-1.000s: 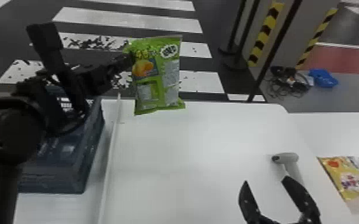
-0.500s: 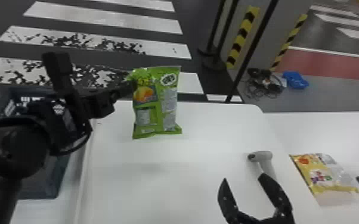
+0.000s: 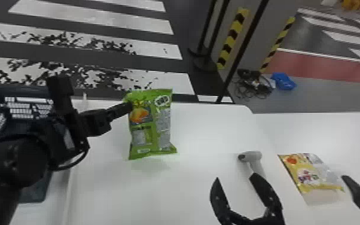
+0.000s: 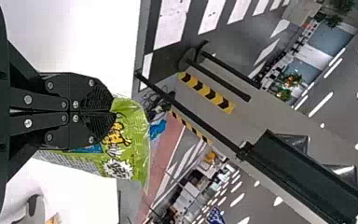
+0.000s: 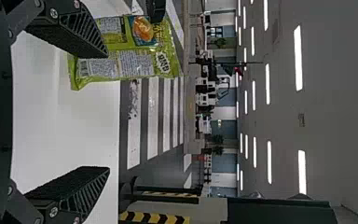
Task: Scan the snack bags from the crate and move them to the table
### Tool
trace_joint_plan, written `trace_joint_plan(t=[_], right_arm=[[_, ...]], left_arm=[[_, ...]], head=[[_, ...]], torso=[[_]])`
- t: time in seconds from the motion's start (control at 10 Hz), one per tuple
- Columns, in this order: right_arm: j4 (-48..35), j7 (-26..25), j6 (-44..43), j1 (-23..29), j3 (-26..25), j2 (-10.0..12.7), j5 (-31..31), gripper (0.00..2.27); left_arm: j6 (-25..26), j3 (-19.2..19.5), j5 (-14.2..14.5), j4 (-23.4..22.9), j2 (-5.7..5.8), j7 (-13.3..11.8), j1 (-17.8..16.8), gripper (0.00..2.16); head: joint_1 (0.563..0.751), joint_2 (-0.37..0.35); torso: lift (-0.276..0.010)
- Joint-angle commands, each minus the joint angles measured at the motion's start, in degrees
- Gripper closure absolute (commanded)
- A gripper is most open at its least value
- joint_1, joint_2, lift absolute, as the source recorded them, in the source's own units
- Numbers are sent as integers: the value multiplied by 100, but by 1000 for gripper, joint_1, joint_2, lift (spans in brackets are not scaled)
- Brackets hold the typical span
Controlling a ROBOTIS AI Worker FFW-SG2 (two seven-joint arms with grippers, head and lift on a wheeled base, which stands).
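Take the cable bundle (image 3: pixel 255 83) as your reference. You will find a blue item (image 3: pixel 283 80) immediately right of it, black stands (image 3: pixel 205 63) to its left, and crosswalk stripes (image 3: pixel 98 18) farther left.

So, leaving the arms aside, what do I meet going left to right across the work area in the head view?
Dark crate → green snack bag → grey handheld scanner → yellow snack bag.

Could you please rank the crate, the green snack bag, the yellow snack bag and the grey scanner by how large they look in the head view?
1. Crate, though partly covered
2. Green snack bag
3. Yellow snack bag
4. Grey scanner
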Motion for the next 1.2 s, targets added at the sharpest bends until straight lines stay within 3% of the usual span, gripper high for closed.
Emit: trace_joint_plan(t=[0.0, 0.5, 0.8, 1.1], right_arm=[[1, 0, -60, 9, 0, -7, -8, 144], [1, 0, -306, 62, -9, -7, -43, 144], [-7, 0, -376, 62, -9, -7, -78, 144], [-16, 0, -464, 88, -35, -7, -122, 144]], left_arm=[[-47, 0, 19, 364, -15, 10, -149, 1949], [-522, 27, -69, 1383, -15, 89, -545, 1949], [-820, -167, -535, 1770, -15, 230, -703, 1946], [-996, -527, -640, 2095, -15, 265, -870, 1946]], head=[[695, -303], [695, -279], [695, -265], [695, -262]], torso=[[-95], [-95], [-95], [-95]])
